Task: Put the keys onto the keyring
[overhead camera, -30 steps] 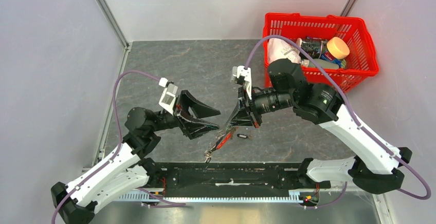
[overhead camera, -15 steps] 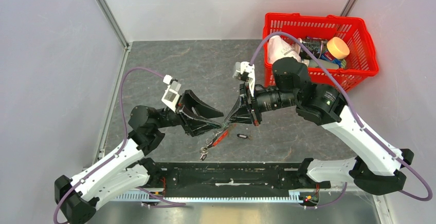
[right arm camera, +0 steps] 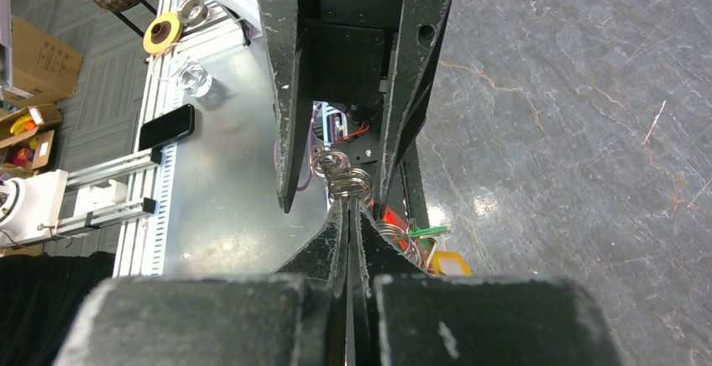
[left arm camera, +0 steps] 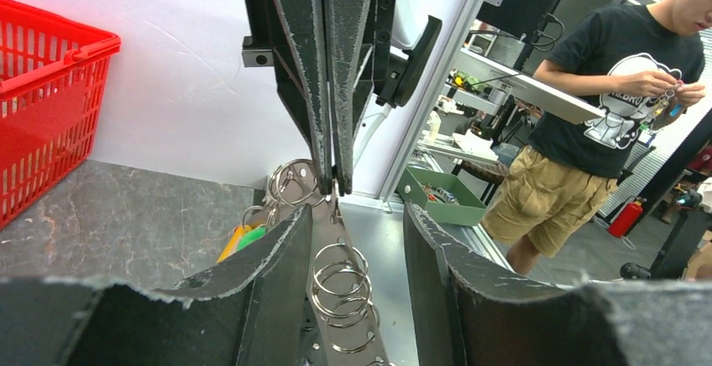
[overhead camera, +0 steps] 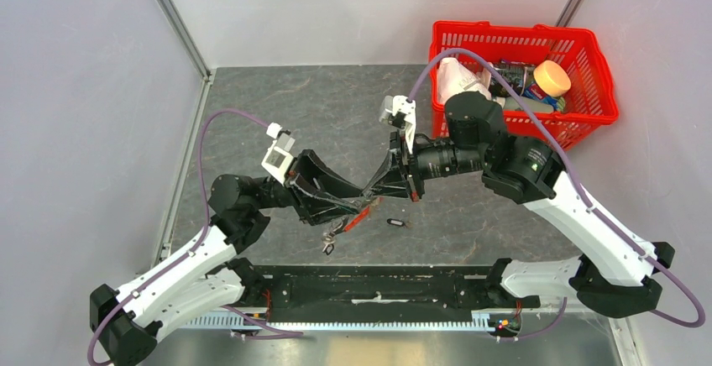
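One dark key (overhead camera: pixel 396 222) lies loose on the bench (overhead camera: pixel 336 106), unthreaded; my right hand (left arm camera: pixel 333 183) pinches the keyring (left arm camera: pixel 337 292), my left hand (left arm camera: pixel 357 219) spread around it

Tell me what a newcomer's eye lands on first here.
The right gripper, pinched shut on the keyring, meets the left gripper tip to tip over the middle of the table. The left one is open, its jaws standing either side of the rings. Next comes the bright red basket of oddments at the far right corner.
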Controlling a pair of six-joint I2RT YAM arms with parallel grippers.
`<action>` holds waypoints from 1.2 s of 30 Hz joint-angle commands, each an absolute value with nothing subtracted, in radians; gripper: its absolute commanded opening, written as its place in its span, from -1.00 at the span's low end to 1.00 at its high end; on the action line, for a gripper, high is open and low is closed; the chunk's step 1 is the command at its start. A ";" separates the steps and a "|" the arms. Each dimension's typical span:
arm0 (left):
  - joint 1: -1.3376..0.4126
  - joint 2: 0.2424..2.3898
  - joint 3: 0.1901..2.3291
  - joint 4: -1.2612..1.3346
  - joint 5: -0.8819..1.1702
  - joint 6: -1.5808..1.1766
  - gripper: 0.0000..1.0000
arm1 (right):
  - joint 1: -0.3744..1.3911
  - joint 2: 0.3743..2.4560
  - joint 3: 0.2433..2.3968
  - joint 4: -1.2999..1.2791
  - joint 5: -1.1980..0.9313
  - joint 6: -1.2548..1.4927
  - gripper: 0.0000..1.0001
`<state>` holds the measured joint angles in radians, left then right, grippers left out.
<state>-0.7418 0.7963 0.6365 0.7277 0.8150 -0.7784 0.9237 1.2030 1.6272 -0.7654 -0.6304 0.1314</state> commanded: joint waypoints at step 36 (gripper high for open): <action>-0.762 0.779 0.666 0.830 0.862 -0.846 -0.96 | 0.925 1.178 1.562 -0.672 -0.712 0.145 -1.00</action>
